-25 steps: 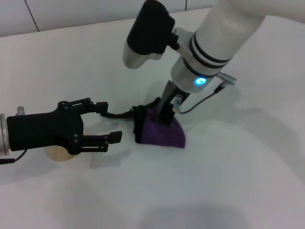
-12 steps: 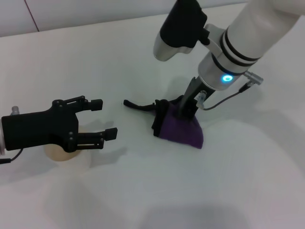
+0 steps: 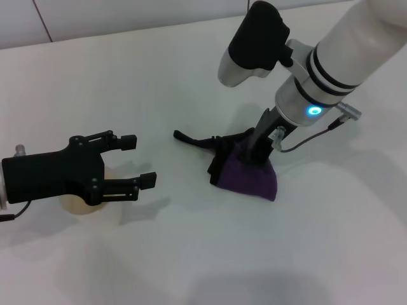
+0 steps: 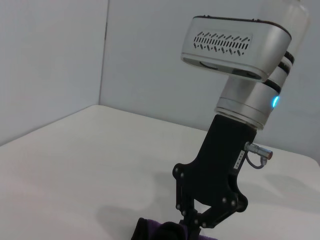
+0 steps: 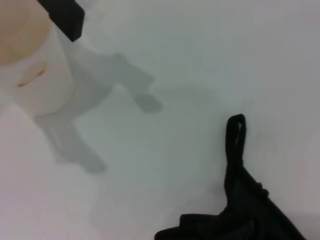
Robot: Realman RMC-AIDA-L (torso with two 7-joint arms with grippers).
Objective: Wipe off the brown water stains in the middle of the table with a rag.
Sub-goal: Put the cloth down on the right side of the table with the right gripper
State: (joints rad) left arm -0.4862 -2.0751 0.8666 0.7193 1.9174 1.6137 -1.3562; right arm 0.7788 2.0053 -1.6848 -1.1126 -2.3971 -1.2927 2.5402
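The dark purple rag lies bunched on the white table, right of centre, its black loop trailing to the left. My right gripper points down into the rag's top and is shut on it. The left wrist view shows the same grip on the rag. The right wrist view shows the rag's black edging and loop. The brown water stains are not visible in any view. My left gripper hovers open and empty at the left, well clear of the rag.
A cream-white paper cup stands under my left arm at the left. It also shows in the right wrist view, with an orange-brown smear on its side. A tiled wall edge runs along the table's far side.
My right gripper has dragged the rag to the right across the table, the loop trailing behind. My left gripper has drawn back slightly to the left.
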